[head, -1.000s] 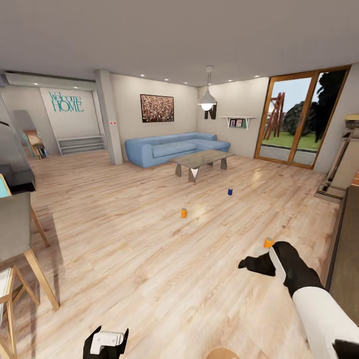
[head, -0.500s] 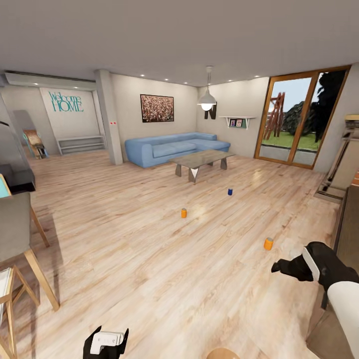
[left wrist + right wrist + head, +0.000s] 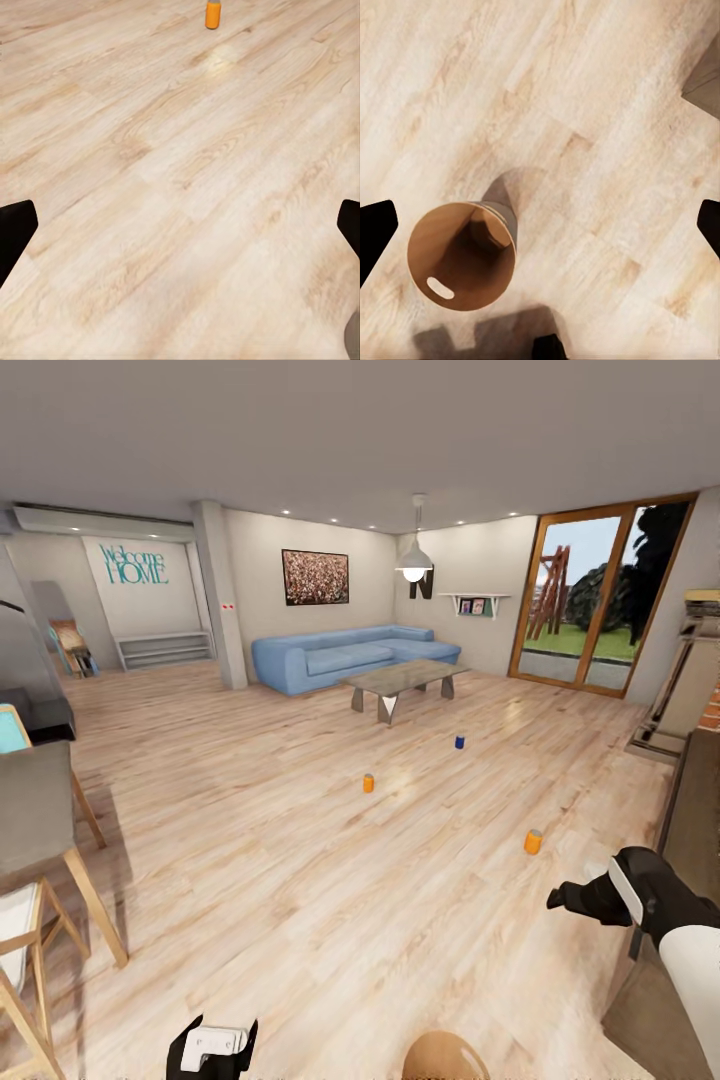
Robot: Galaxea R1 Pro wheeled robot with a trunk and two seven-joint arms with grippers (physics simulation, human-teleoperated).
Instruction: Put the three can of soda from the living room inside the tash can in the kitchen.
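Three soda cans stand apart on the wood floor of the living room: an orange can point(image 3: 368, 783) in the middle, a dark blue can point(image 3: 460, 741) farther back, and a second orange can point(image 3: 533, 842) nearest my right arm. My right gripper point(image 3: 560, 900) hovers open, a little to the right of and nearer than that can. In the right wrist view the right gripper point(image 3: 540, 225) looks down into the upright trash can point(image 3: 461, 255), coppery inside and empty. Its rim point(image 3: 445, 1058) shows at the head view's lower edge. My left gripper point(image 3: 215, 1048) is open and low, and its wrist view shows an orange can point(image 3: 214, 13) far ahead.
A light-blue sofa point(image 3: 350, 655) and grey coffee table point(image 3: 405, 680) stand at the back. Glass doors point(image 3: 590, 600) are at the back right. A long dark cabinet point(image 3: 695, 840) runs along the right, close to my right arm. A grey table and wooden chairs point(image 3: 40, 840) stand at the left.
My right arm has drawn back from beside the near orange can to the right and lower. The view has shifted slightly, and more of the trash can's rim shows.
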